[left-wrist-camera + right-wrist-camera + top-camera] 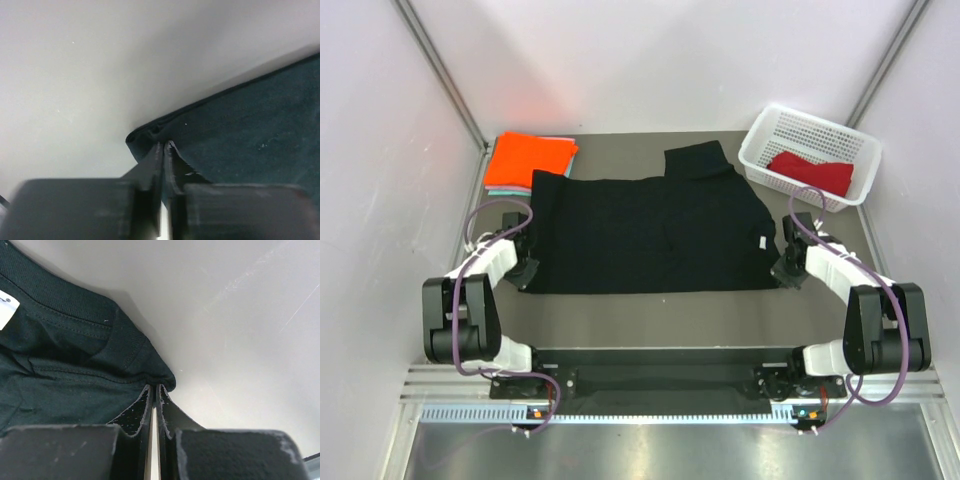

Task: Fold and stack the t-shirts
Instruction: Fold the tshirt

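Lying spread flat, black t-shirt [650,235] has 2 near corners pinched by left gripper [164,146] and right gripper [154,388].

Two black-and-white arms [460,315] trailing looped purple cables [500,204]

Bright overhead light; orange glow on back wall [525,105]; wrist views: black t-shirt [250,130] grainy, foreground blurred.

table [650,312]: under everything
spread tee [650,235]: table centre
folded tees [528,158]: 10 o'clock, touching spread tee's far corner
basket [820,125]: 2 o'clock, just beside spread tee
basket tee [810,172]: in basket
left gripper [525,276]: spread tee's 8 o'clock corner
right gripper [781,271]: its 4 o'clock corner
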